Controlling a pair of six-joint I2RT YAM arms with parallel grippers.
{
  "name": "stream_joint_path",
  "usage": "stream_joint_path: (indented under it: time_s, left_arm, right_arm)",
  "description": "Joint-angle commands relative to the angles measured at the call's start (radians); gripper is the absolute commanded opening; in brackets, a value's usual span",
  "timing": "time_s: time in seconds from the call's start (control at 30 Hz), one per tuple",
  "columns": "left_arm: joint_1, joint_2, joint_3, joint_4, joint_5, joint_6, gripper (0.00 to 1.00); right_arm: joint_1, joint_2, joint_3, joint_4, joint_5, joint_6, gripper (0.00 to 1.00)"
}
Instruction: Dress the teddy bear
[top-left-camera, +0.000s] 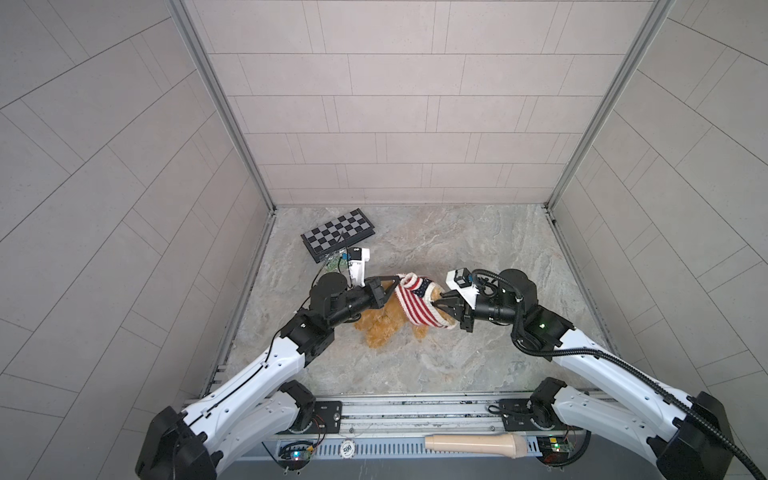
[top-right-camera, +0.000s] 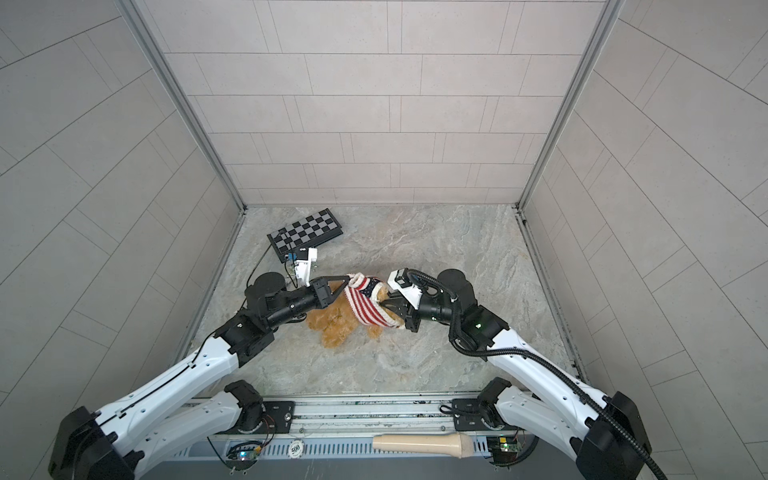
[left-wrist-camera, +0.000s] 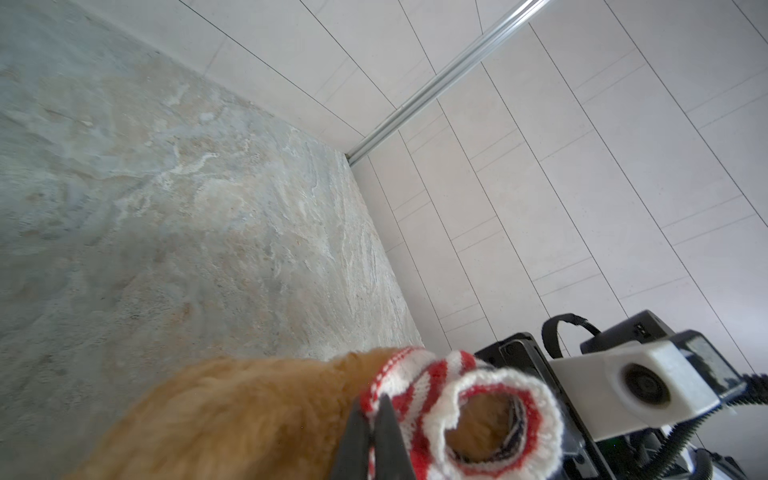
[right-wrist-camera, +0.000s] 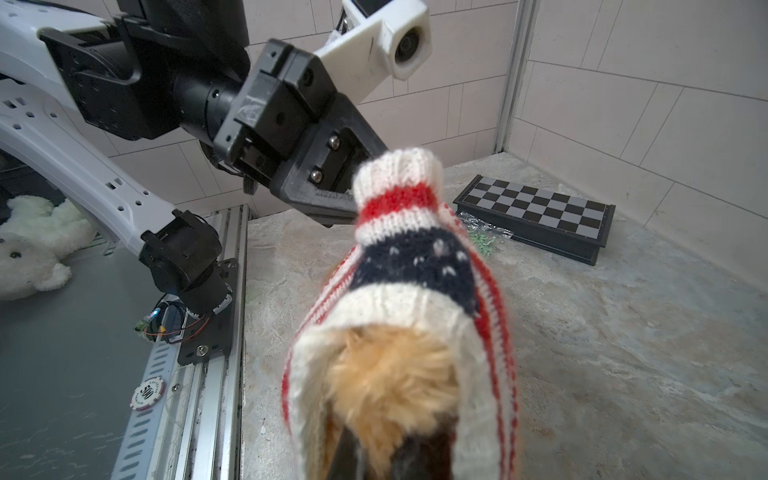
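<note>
The teddy bear (top-left-camera: 380, 330) lies on the marbled surface (top-left-camera: 457, 365) between the two arms. Its tan body and legs are bare and point towards the left arm. Its upper part is inside a flag-patterned knit sweater (top-left-camera: 415, 305). Which part of the bear fills the knit is hidden.

The left claw (left-wrist-camera: 372, 409) is pressed together on the red-and-white knit just beside a small sleeve opening (left-wrist-camera: 478, 428), where fur shows inside. The right claw (right-wrist-camera: 380, 457) is at the opposite end. Its jaws are closed on the fur showing in the sweater's wide white-rimmed opening, and I cannot tell whether knit is caught there too. In both top views the claws face each other, touching the sweater from either side, with the bear's body low beside the left one.

The step in hand looks like drawing the sweater further along the body. To do it well:
- Keep the right claw as a steady anchor.
- Pull with the left along the bear's length, not upward, so the knit slides and the toy is not lifted.
- Ease the tension if the rim bunches on a limb.
- Check that the paw lines up with the sleeve before tugging again.

A chessboard (top-left-camera: 338, 235) sits well apart near the back wall.
</note>
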Motion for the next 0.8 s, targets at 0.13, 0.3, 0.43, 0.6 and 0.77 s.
stream_joint_path:
  time_s: [0.13, 0.3, 0.43, 0.6, 0.77]
  left_arm:
    - [0.028, -0.035, -0.030, -0.095, -0.065, 0.019, 0.00]
    - [0.030, -0.051, -0.034, -0.180, -0.094, 0.060, 0.00]
    - [0.029, -0.087, -0.042, -0.240, -0.135, 0.088, 0.00]
    - [0.029, -0.100, -0.035, -0.255, -0.131, 0.110, 0.00]
    - [0.025, -0.097, -0.029, -0.244, -0.076, 0.136, 0.00]
  right_arm:
    - [0.011, -0.081, -0.009, 0.093, -0.021, -0.043, 0.00]
    - [0.014, -0.099, -0.021, 0.119, 0.013, -0.034, 0.00]
    - [0.014, -0.131, -0.050, 0.135, 0.060, -0.021, 0.00]
    - [0.014, -0.161, -0.093, 0.203, 0.135, 0.027, 0.00]
    - [0.014, -0.155, -0.094, 0.199, 0.223, 0.052, 0.00]
